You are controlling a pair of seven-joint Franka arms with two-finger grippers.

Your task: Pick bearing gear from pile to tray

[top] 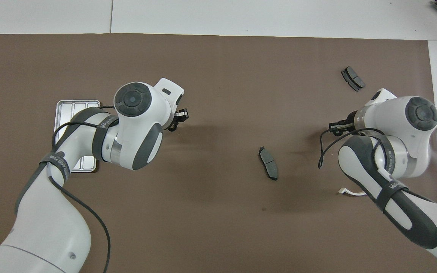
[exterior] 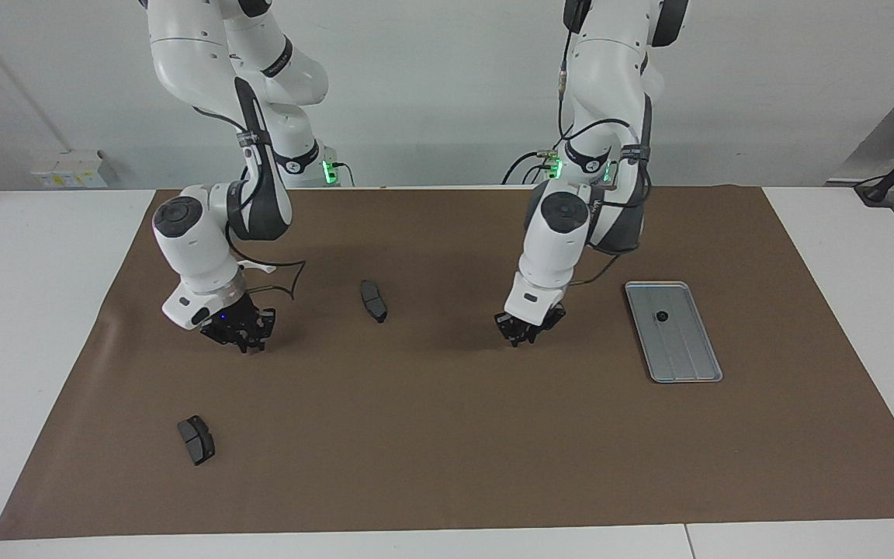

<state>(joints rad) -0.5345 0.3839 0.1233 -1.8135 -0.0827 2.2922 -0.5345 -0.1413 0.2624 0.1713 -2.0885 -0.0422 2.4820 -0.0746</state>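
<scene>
Tray [exterior: 684, 353]: ridged silver metal, satin. Mat [exterior: 447, 435]: matt brown (paper-like). Pads [exterior: 196, 439]: dull dark grey.

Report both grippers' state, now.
Left gripper: shut over the brown mat; what it holds cannot be told.
Right gripper: shut over the mat; what it holds cannot be told.

White wall [exterior: 431, 93], white table [exterior: 28, 310], brown mat [exterior: 447, 435].
</scene>
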